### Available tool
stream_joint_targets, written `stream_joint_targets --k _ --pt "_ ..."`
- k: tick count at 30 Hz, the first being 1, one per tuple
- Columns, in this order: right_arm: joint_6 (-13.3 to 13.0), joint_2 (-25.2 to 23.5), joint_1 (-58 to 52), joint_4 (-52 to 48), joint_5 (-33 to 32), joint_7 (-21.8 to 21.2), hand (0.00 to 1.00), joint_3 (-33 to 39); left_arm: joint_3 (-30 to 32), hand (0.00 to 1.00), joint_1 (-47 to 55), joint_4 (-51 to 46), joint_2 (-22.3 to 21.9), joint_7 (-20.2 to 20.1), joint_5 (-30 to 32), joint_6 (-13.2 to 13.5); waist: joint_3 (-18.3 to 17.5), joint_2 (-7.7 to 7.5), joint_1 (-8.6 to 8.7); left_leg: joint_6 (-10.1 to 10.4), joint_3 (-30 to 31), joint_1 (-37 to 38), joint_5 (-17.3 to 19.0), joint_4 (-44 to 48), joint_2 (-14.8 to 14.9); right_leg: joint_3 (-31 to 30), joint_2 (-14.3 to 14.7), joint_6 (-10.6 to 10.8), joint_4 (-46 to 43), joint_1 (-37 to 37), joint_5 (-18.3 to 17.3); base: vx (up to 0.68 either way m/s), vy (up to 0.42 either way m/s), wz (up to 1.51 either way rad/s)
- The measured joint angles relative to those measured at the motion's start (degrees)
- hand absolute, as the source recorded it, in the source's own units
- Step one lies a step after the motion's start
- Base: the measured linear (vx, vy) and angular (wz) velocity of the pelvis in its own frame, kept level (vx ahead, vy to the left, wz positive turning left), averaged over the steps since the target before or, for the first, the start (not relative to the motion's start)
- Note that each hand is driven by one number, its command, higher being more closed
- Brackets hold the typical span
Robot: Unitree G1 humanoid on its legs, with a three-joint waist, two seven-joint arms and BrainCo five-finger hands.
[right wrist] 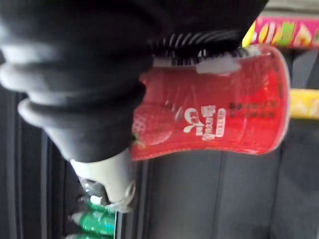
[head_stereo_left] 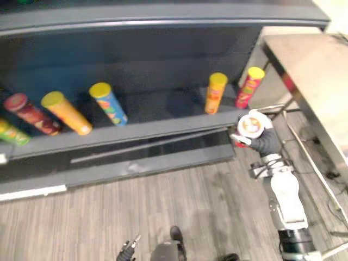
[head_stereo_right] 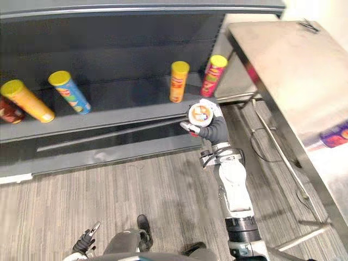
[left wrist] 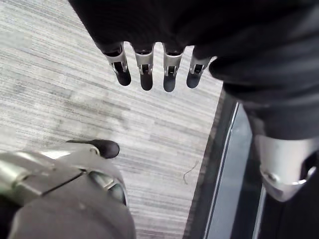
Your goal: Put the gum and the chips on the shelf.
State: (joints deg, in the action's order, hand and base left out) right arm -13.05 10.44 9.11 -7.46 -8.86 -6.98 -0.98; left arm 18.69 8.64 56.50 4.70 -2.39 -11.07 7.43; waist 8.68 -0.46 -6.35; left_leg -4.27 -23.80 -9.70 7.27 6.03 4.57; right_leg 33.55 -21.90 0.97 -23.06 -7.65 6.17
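My right hand (head_stereo_left: pixel 265 142) is shut on a red gum tub (head_stereo_left: pixel 251 126) with a white lid, held just in front of the right end of the dark shelf (head_stereo_left: pixel 152 129). The right wrist view shows the tub's red strawberry label (right wrist: pixel 224 109) close to the shelf. Several chips cans are on that shelf board. A red (head_stereo_left: pixel 32 114), an orange (head_stereo_left: pixel 66 112) and a blue one (head_stereo_left: pixel 109 103) lean at the left. An orange (head_stereo_left: pixel 216 93) and a pink one (head_stereo_left: pixel 249 87) stand upright at the right. My left hand (left wrist: pixel 144 74) hangs low over the floor, fingers straight and holding nothing.
A green can (head_stereo_left: pixel 11 133) lies at the shelf's far left. A metal table (head_stereo_right: pixel 293 70) stands right of the shelf with a purple thing (head_stereo_right: pixel 334 135) on it. Green bottles (right wrist: pixel 92 219) sit on a higher level. Grey plank floor (head_stereo_left: pixel 179 196) lies before the shelf.
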Motion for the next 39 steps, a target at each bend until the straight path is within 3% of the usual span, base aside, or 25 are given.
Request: stream_joint_targets --k 1,3,4,9,10,11,12,16,20,24,25,27,28,31,33,36,38,39 --pt "0.1 0.0 -0.3 0.0 0.0 -0.3 1.00 0.0 -1.1 0.00 -0.3 0.1 0.6 0.2 0.0 0.3 0.4 0.59 0.68 -0.4 2.9 1.0 -0.5 -1.3 -0.1 -11.9 4.8 2.4 -0.2 -2.0 -5.2 0.12 0.114 1.17" --pt "0.2 -0.1 -1.3 -0.1 -0.1 -1.0 1.00 -0.1 -1.4 0.00 -0.2 0.9 1.6 0.4 0.0 0.4 0.4 0.45 1.60 -0.9 5.8 3.9 -1.1 -3.3 -1.9 -21.0 8.8 3.4 0.2 -3.9 -9.4 0.15 0.051 1.01" --pt "0.2 -0.1 -1.8 -0.1 -0.1 -1.1 1.00 -0.1 -1.5 0.00 -0.2 1.2 1.6 0.5 0.0 0.4 0.5 0.46 1.82 -0.9 6.5 5.2 -1.1 -3.9 -2.4 -22.6 9.5 3.7 0.6 -4.3 -10.2 0.22 0.050 1.03" --pt "0.2 -0.3 -3.2 -0.2 -0.2 -1.1 1.00 -0.3 -2.6 0.00 -2.2 5.1 2.4 1.0 0.6 0.9 0.4 -0.12 3.33 0.7 13.0 10.0 -0.1 -4.9 -5.0 -25.2 12.9 4.9 9.0 -10.0 -9.1 0.20 -0.018 0.95" --pt "0.2 -0.4 -4.0 -0.5 -0.2 -1.1 1.00 -0.3 -2.6 0.00 -2.1 5.8 2.5 1.1 0.6 0.9 0.4 -1.06 3.65 2.0 13.5 11.4 0.7 -4.8 -5.6 -27.4 12.5 4.8 10.4 -10.1 -5.8 0.27 -0.129 0.81" --pt "0.2 -1.3 -5.2 -1.0 -0.2 -1.1 1.00 -0.4 -2.5 0.00 -1.6 6.7 3.0 1.2 0.6 0.9 -0.1 -2.63 4.18 3.3 13.4 12.6 1.6 -4.7 -6.6 -27.9 11.6 4.5 11.0 -9.9 -0.1 0.24 -0.153 0.73" --pt "0.2 -1.6 -5.5 -1.1 -0.3 -1.1 1.00 -0.4 -2.5 0.00 -1.4 7.2 2.8 1.3 0.6 0.8 -0.2 -2.83 4.26 3.8 13.3 13.1 2.3 -4.5 -6.6 -27.6 11.5 4.7 10.4 -9.5 -2.4 0.22 -0.180 0.26" --pt "0.2 -1.9 -6.3 -1.9 -1.2 -1.1 1.00 -0.9 0.0 0.00 -0.5 7.3 0.5 1.2 0.6 0.7 -0.4 -1.25 4.45 7.6 11.9 11.9 4.7 -0.6 -1.3 -27.5 16.6 3.1 16.0 -6.5 -3.9 0.18 -0.176 -0.24" --pt "0.2 -1.8 -9.3 -2.5 -1.4 -1.2 1.00 0.2 0.3 0.00 -1.7 7.2 -0.3 1.0 0.6 0.8 -0.5 -0.42 4.89 7.8 12.0 11.7 4.7 4.2 1.3 -26.7 18.8 1.0 16.4 -4.1 -5.5 0.17 -0.170 -0.05" --pt "0.2 -1.1 -10.5 -3.4 -3.0 -1.7 1.00 -1.6 0.2 0.00 -2.6 6.7 -0.9 1.0 0.5 0.8 -0.5 0.62 5.13 8.6 12.0 6.0 4.0 22.3 3.8 -26.4 19.1 0.1 16.5 -0.4 -7.4 0.10 -0.108 -0.02" --pt "0.2 -0.7 -10.8 -3.4 -3.0 -1.9 1.00 -2.4 -0.4 0.00 -2.8 6.6 -1.1 1.0 0.0 0.8 -0.6 1.11 5.11 9.6 12.0 4.8 2.4 25.9 4.4 -26.6 19.1 -0.2 16.7 0.6 -7.7 0.10 -0.063 -0.07" --pt "0.2 -0.8 -11.6 -3.8 -3.0 -2.0 1.00 -2.8 -0.6 0.00 -2.9 6.1 -1.1 1.0 0.0 0.8 -0.5 0.91 4.97 9.4 11.3 3.2 -0.6 30.3 4.7 -27.5 18.3 -0.5 17.7 2.4 -7.9 0.08 -0.012 -0.06" --pt "0.2 -1.3 -11.8 -3.9 -3.0 -1.9 1.00 -2.8 -1.0 0.00 -2.9 6.1 -0.9 1.0 0.0 0.9 -0.5 0.49 5.06 8.4 9.4 3.0 2.2 29.7 5.5 -28.1 17.8 -0.9 18.1 2.8 -8.1 0.06 0.002 -0.06" --pt "0.2 -1.4 -11.6 -4.0 -3.1 -1.8 1.00 -2.6 -1.5 0.00 -2.8 6.1 -0.7 0.9 0.1 0.9 -0.4 0.23 5.27 8.6 8.2 2.9 5.0 21.1 6.4 -30.2 16.7 -1.1 18.5 2.8 -8.7 0.02 0.038 -0.20" --pt "0.1 -1.4 -11.6 -4.0 -3.1 -1.7 1.00 -2.6 -2.2 0.00 -2.2 6.1 -0.6 1.0 0.2 1.1 -0.5 0.36 5.43 9.9 9.4 3.1 3.7 11.3 6.6 -32.4 15.8 -0.2 17.5 1.6 -9.3 -0.03 0.176 -0.52" --pt "0.0 0.0 -11.6 -4.0 -3.0 -1.5 1.00 -2.1 -3.2 0.00 0.5 6.6 -2.1 1.7 1.1 1.1 -2.0 4.03 6.02 13.1 11.6 5.1 -3.9 0.2 7.8 -36.9 18.0 2.8 17.3 0.0 -8.8 0.01 0.301 -0.93" --pt "0.2 -1.2 -12.8 -4.3 -3.0 -1.1 1.00 -2.3 -2.9 0.00 0.7 7.2 -0.5 2.1 1.2 1.1 -2.7 0.93 6.42 12.2 7.4 8.4 -3.1 -2.1 4.6 -39.2 14.9 5.1 19.8 1.3 -7.3 0.08 0.270 -0.81" --pt "0.2 -1.3 -12.9 -4.8 -3.0 -1.1 1.00 -2.1 -3.2 0.00 0.7 7.4 0.0 2.1 1.2 1.0 -2.8 0.34 6.73 11.8 6.6 9.0 -3.0 -2.7 3.8 -39.8 14.2 5.8 20.2 1.5 -6.8 0.11 0.272 -0.60"
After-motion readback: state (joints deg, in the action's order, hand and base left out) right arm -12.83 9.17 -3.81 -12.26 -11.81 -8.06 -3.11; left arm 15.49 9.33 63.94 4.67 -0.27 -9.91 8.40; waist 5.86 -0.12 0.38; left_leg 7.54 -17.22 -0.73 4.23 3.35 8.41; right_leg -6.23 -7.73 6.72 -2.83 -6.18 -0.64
